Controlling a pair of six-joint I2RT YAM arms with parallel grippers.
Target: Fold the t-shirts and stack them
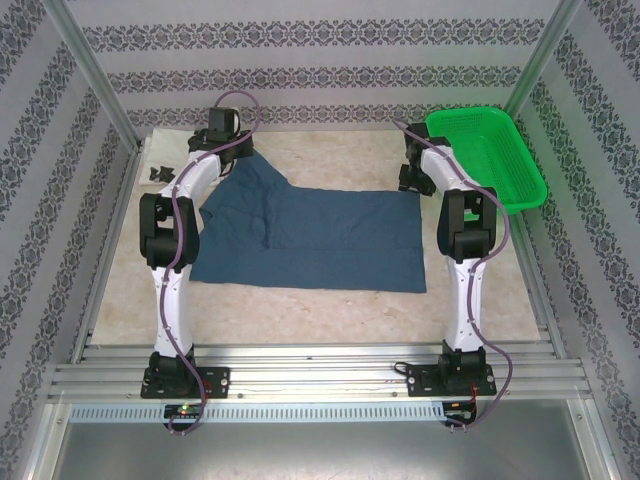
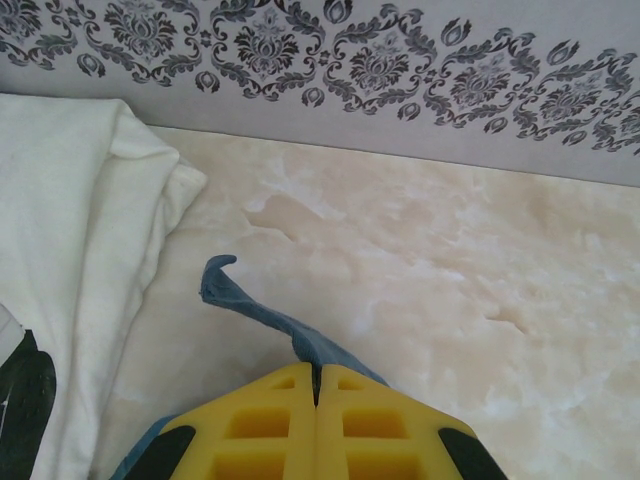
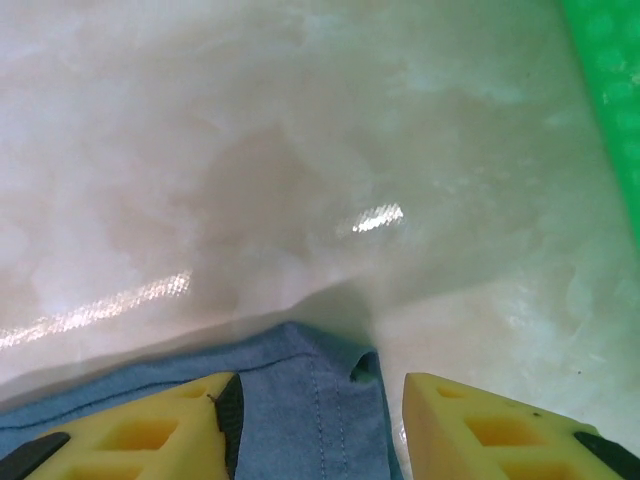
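Observation:
The dark blue t-shirt (image 1: 310, 235) lies spread flat over the middle of the table. My left gripper (image 2: 317, 372) is at the shirt's far left corner, shut on a pinch of the blue cloth (image 2: 255, 305) that sticks out past the yellow fingertips. Just left of it lies the folded white shirt (image 2: 70, 230) with a black print (image 2: 25, 395). At the far right corner my right gripper (image 3: 320, 390) stands open, its fingers on either side of the hemmed blue corner (image 3: 310, 420) without pinching it. In the top view the left gripper (image 1: 222, 135) and right gripper (image 1: 412, 178) sit at the shirt's back edge.
A bright green mesh basket (image 1: 490, 155) stands at the back right, close to the right gripper, its edge (image 3: 610, 90) showing in the right wrist view. Patterned walls close in the table at the back and sides. Bare marble table (image 2: 450, 300) lies beyond the left gripper.

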